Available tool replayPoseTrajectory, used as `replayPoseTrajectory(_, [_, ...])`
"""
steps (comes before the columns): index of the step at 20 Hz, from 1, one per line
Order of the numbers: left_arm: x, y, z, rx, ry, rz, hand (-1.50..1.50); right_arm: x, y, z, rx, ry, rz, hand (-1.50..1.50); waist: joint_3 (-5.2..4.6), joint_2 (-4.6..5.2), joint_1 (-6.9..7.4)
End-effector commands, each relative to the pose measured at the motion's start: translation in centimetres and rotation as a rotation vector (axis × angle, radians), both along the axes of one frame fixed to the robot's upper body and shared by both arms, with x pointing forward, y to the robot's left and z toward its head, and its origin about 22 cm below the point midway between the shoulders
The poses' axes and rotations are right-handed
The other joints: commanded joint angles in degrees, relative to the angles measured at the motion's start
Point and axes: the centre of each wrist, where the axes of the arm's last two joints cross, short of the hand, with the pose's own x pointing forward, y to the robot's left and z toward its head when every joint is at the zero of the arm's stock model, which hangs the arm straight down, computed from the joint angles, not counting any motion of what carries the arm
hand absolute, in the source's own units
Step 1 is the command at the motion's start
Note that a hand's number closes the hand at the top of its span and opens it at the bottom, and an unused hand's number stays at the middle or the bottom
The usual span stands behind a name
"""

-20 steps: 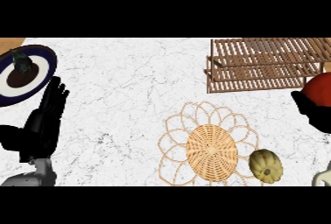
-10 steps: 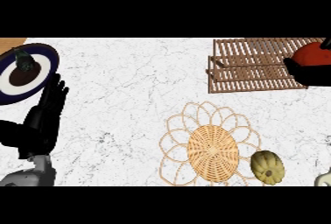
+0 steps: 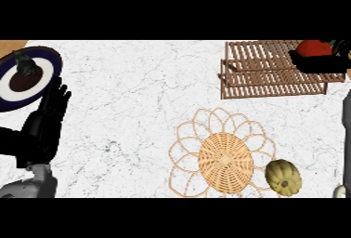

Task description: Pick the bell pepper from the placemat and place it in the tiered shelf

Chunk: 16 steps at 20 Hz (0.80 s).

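Right hand point(image 3: 316, 61) is seen at the far right, over the far right end of the tiered shelf point(image 3: 274, 69). Its dark fingers are curled around the red bell pepper point(image 3: 314, 47), which is held above the shelf's slatted top; whether the pepper touches the slats cannot be told. A green stem is visible at the pepper's right side. The shelf is a brown wooden rack of slats, set at the far right of the counter point(image 3: 137, 93).

Near and slightly left of the shelf, the woven placemat point(image 3: 223, 155) is laid on the counter, round with a looped, petal-like border. A yellow-green ribbed squash point(image 3: 284, 177) is seen on the placemat's near right edge.

Left hand point(image 3: 48, 123) is shown at the left edge, open, fingers straight and pointed toward the far side, resting. Just beyond its fingertips, a dark blue plate point(image 3: 41, 90) with a white ring and dark centre is placed at the far left; a small dark green item on it cannot be identified.

The counter top is white marble with grey veining.
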Motion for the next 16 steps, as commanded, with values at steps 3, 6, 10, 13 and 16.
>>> replayPoseTrajectory(3, [-1.8, -1.5, -0.7, 0.015, 0.009, -0.014, 0.00, 3.0, -1.0, -2.9, -0.090, 0.037, 0.002, 1.50, 0.02, 0.10, 0.54])
replayPoseTrajectory(6, [0.2, -0.4, 0.5, 0.008, -0.008, 0.017, 0.00, 3.6, -2.4, -1.5, 0.137, -0.032, -0.063, 1.50, 0.03, 0.11, 0.29])
replayPoseTrajectory(10, [-0.2, 1.2, 2.6, 0.017, -0.003, -0.002, 0.00, 5.0, -1.0, -2.6, 0.139, 0.048, 0.002, -1.50, 0.02, -0.07, 0.26])
replayPoseTrajectory(13, [-0.9, -0.6, -2.7, 0.012, 0.008, -0.009, 0.00, 6.2, -2.3, -2.3, 0.147, 0.059, 0.025, -1.50, 0.00, 0.10, 0.31])
replayPoseTrajectory(16, [-1.4, -0.6, -1.8, 0.015, 0.009, 0.001, 0.00, 5.9, -1.0, -3.3, 0.195, 0.021, 0.060, -1.50, 0.00, -0.07, 0.01])
